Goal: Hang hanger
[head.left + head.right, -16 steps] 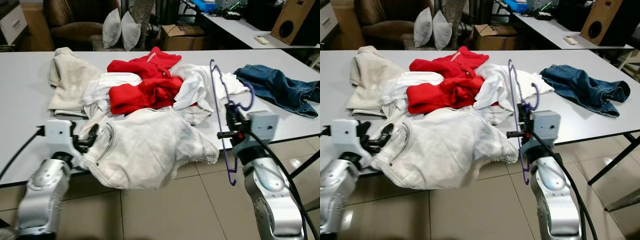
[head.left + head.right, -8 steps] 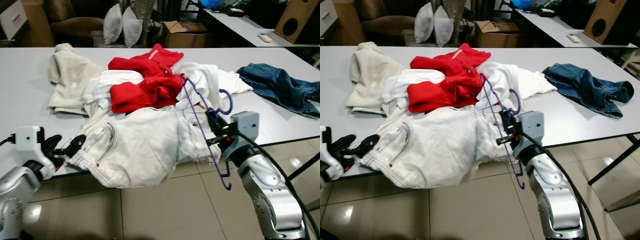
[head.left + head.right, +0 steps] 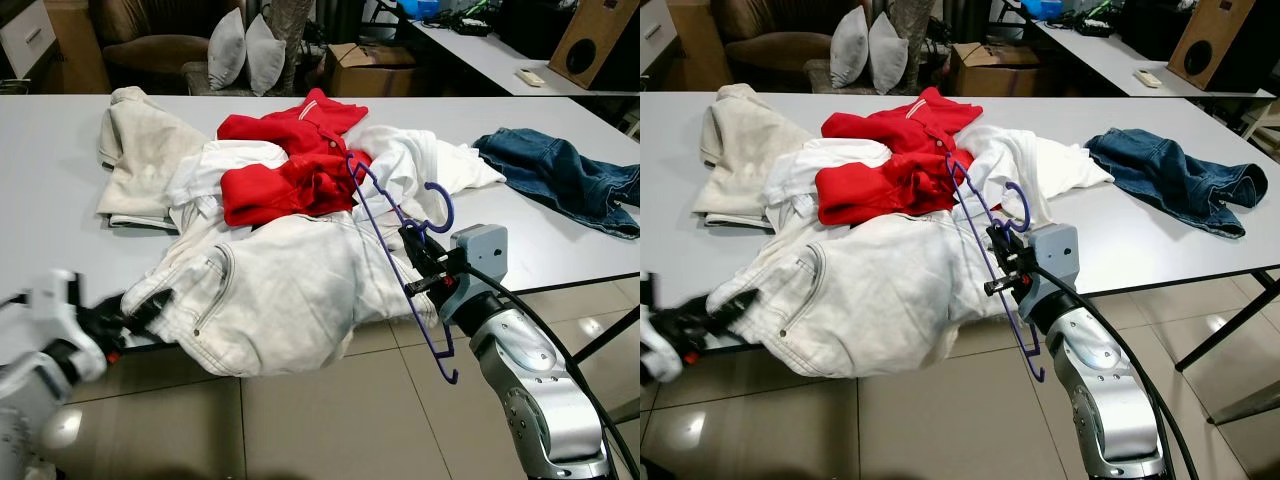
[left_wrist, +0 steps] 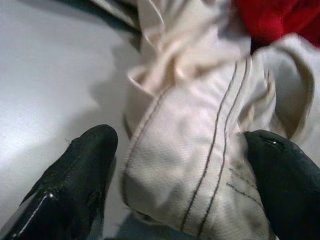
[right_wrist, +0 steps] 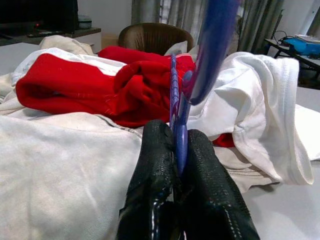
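Two grippers work: right gripper (image 3: 418,262), clamped on the purple hanger (image 3: 395,228), has tilted it over the white trousers (image 3: 285,295); left gripper (image 4: 180,185), fingers spread, straddles their waistband, ready to pinch.

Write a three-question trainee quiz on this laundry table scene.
1. True or false: the right gripper is shut on the purple hanger.
2. What lies between the left gripper's open fingers? A) red shirt B) white jeans C) blue jeans
3. Fill in: the purple hanger leans over the ____ jeans.

Key: 1 true; 2 B; 3 white.
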